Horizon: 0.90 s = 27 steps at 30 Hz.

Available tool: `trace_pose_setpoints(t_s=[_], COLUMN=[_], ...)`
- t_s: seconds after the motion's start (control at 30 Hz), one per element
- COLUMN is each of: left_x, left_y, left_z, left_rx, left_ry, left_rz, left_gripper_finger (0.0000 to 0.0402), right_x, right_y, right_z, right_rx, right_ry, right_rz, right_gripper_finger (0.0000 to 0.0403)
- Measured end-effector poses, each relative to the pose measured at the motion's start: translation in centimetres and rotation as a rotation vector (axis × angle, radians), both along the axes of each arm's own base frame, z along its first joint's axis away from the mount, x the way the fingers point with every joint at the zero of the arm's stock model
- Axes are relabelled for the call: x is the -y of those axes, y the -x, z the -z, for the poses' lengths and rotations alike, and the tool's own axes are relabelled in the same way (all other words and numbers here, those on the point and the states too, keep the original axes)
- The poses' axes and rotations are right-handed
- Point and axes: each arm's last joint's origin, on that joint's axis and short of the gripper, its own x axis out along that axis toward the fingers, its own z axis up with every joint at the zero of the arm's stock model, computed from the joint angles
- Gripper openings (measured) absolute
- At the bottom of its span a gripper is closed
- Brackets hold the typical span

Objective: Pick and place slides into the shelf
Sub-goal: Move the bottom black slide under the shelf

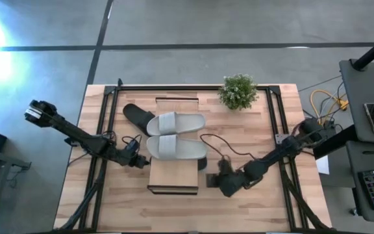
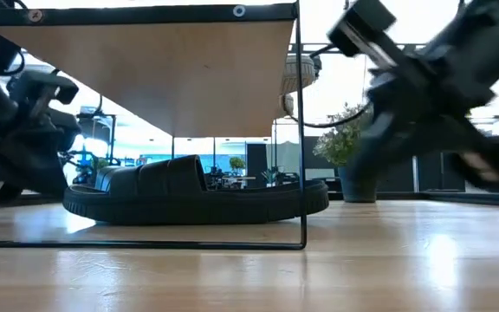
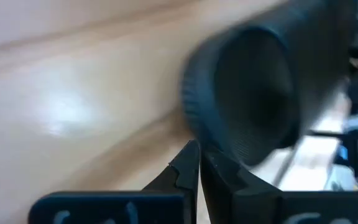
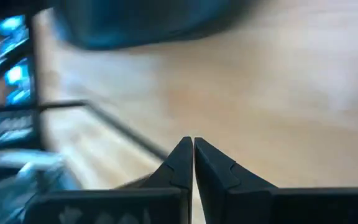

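Note:
The shelf stands mid-table, and two light grey slides lie side by side on its plank top. A black slide rests on its sole on the table under the plank; one end sticks out on the shelf's left. Another dark end shows at the shelf's right. My left gripper, shut, is low at the shelf's left side, right at a black slide's rounded end. My right gripper, shut, hovers over bare table near the shelf's near right corner, holding nothing. My left gripper's shut fingertips slant down from the table's left and stand right at the black slide's rounded end, low by its sole edge. Whether they touch it I cannot tell. The slide lies flat on the table.
A potted plant stands at the far right of the shelf. Thin dark frame rails run along the table's sides and far edge, and a cable loops over the table by the right arm. The shelf's thin frame bar is near my right gripper.

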Motion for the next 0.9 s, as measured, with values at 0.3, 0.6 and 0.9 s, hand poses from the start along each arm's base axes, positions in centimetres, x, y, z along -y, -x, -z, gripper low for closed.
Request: trace_pose_setpoints(t_s=[0.3,0.6,0.9], left_x=[-0.1,0.8,0.8], left_y=[0.4,0.5,-0.2], left_z=[-0.7,-0.2,0.2], left_rx=[0.037,-0.028,0.004], left_ry=[0.011,0.066,-0.003], left_rz=[0.03,0.16,0.065], left_gripper_finger=[0.0,0.0,0.0], right_x=[1.3,3.1,4.0], right_y=[4.0,2.7,2.2], right_z=[-0.9,-1.2,-1.0], right_rx=[-0.204,-0.184,-0.191], right_ry=[0.109,0.137,0.158], right_rz=[0.188,0.193,0.214], right_gripper_finger=[0.0009,0.0009,0.0009])
